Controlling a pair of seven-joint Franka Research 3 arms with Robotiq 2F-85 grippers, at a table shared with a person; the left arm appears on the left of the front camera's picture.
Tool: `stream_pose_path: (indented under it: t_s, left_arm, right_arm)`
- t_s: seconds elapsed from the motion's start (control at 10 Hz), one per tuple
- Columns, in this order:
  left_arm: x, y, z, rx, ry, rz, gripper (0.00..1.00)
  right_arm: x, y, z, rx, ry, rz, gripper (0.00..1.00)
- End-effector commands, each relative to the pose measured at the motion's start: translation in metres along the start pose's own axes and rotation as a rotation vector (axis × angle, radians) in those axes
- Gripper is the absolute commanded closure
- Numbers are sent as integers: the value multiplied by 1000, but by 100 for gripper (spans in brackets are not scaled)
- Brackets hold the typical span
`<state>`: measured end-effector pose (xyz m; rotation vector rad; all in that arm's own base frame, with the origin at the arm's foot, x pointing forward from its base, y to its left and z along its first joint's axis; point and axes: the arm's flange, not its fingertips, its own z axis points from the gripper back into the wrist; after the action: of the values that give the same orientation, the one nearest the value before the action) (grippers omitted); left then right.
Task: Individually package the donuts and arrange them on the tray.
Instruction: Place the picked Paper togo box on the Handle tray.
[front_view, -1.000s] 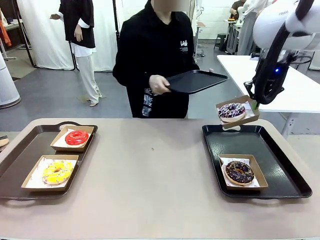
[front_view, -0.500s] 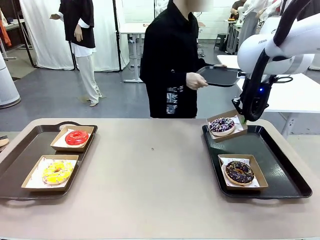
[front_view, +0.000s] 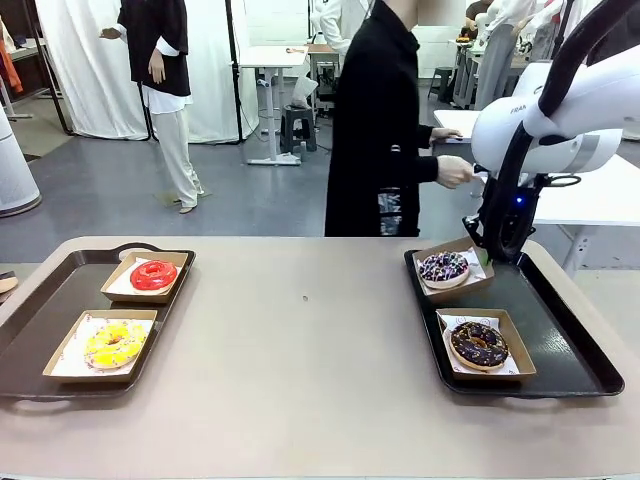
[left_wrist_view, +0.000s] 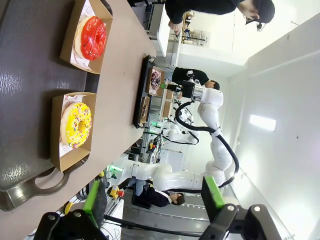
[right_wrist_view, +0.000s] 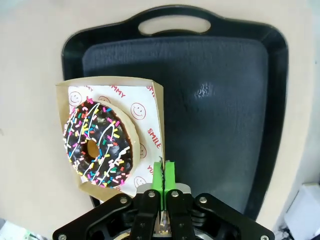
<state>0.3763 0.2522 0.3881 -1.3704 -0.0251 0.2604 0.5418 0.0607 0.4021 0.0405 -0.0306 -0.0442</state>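
A: Looking at the front view first, you have the right gripper (front_view: 487, 254) at right of centre, pinched shut on the far right edge of the cardboard box (front_view: 453, 269) that carries the sprinkled donut (front_view: 444, 267). That box sits tilted over the far left corner of the black tray (front_view: 570, 340). The dark chocolate donut (front_view: 478, 344) lies boxed below it in the frame, apart from it.

B: And which way does the load lie from your fingers?

A: Toward picture left, out over the tray's left rim. So I judge you must bring it toward picture right before setting it flat.

B: The left wrist view?

A: Your left gripper (left_wrist_view: 155, 196) stands wide open at the bottom, holding nothing. The yellow donut (left_wrist_view: 75, 125) and red donut (left_wrist_view: 92, 37) sit boxed at the upper left on the other tray (left_wrist_view: 30, 75), well apart from the right arm's work.

B: The right wrist view?

A: The green pads (right_wrist_view: 159, 176) clamp the box wall at the bottom centre. The sprinkled donut (right_wrist_view: 98, 143) lies left of them, its box overhanging the tray's (right_wrist_view: 220, 100) left rim onto the table (right_wrist_view: 30, 75).
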Motion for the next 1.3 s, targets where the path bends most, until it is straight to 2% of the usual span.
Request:
stream_pose_path:
  t_s: [0.0,0.7,0.8,0.9,1.0,1.2]
  left_arm:
    - [-4,0,2,-3,11,-19,0]
    - [-4,0,2,-3,11,-19,0]
    - [-4,0,2,-3,11,-19,0]
    - [-4,0,2,-3,11,-19,0]
    - [-4,0,2,-3,11,-19,0]
    - [-4,0,2,-3,11,-19,0]
  right_arm:
    - [-3,-11,-11,38,-24,-1,99]
    - [8,-24,-26,33,-1,-34,99]
    - [9,-25,-25,30,7,-31,50]
    - [10,-26,-22,28,9,-28,39]
    - [9,-26,-19,28,10,-30,0]
    - [5,-26,-4,30,-9,-38,0]
